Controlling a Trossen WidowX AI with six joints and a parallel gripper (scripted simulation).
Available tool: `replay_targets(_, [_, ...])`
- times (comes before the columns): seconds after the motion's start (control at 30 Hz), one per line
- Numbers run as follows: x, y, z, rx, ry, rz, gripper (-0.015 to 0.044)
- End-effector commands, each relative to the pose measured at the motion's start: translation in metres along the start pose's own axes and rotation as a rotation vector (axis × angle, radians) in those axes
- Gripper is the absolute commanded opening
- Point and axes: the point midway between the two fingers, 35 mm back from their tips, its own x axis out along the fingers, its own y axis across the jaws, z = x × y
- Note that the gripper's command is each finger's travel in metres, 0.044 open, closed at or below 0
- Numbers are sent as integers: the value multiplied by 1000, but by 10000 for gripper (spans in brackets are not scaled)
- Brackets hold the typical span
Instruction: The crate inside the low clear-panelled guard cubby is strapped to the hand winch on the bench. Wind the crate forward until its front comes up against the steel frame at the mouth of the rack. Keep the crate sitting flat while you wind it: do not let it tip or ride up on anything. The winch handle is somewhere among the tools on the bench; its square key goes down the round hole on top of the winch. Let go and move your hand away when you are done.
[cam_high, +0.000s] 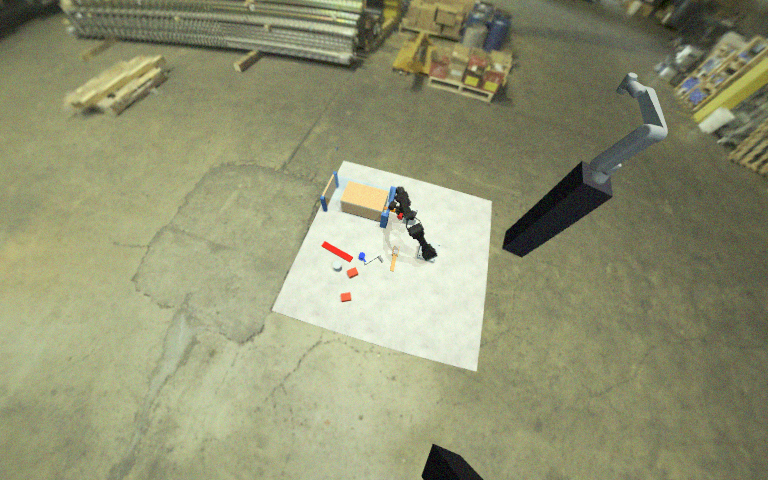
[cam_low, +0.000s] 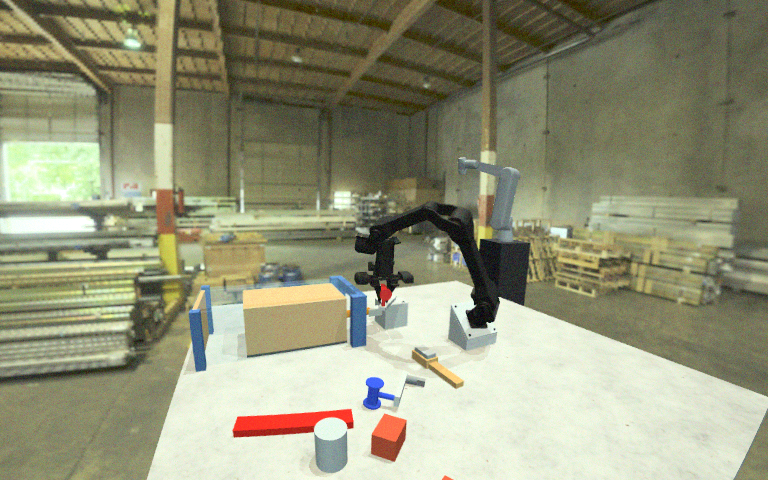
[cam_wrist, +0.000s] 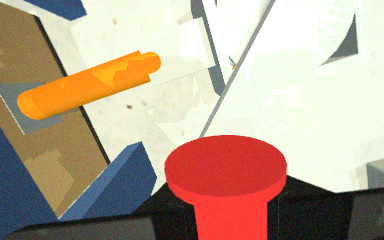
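The tan crate (cam_high: 365, 196) (cam_low: 294, 319) sits flat in the cubby. Its front is close behind the blue frame (cam_high: 389, 197) (cam_low: 357, 319); contact cannot be told. An orange round rod (cam_wrist: 85, 87) reaches from the crate front toward the grey winch (cam_low: 395, 316). My gripper (cam_high: 399, 216) (cam_low: 385, 300) (cam_wrist: 212, 161) is shut on the red knob (cam_wrist: 225, 162) of the winch handle, beside and above the winch. The handle's pale arm (cam_wrist: 228, 85) runs from the knob across the winch. Its square key and the round hole are hidden.
A hammer (cam_high: 393, 263) (cam_low: 444, 373), a blue-knobbed crank (cam_high: 361, 256) (cam_low: 373, 393), a red bar (cam_high: 336, 251) (cam_low: 283, 424), a grey cylinder (cam_high: 336, 266) (cam_low: 330, 447) and two red blocks (cam_high: 352, 272) (cam_high: 346, 297) lie on the near side of the bench.
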Motion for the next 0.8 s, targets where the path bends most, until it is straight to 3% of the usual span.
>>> replay_targets(0.0, [1,-10,-9,7,19,-14,0])
replay_targets(0.77, [1,-33,-16,8,19,-15,0])
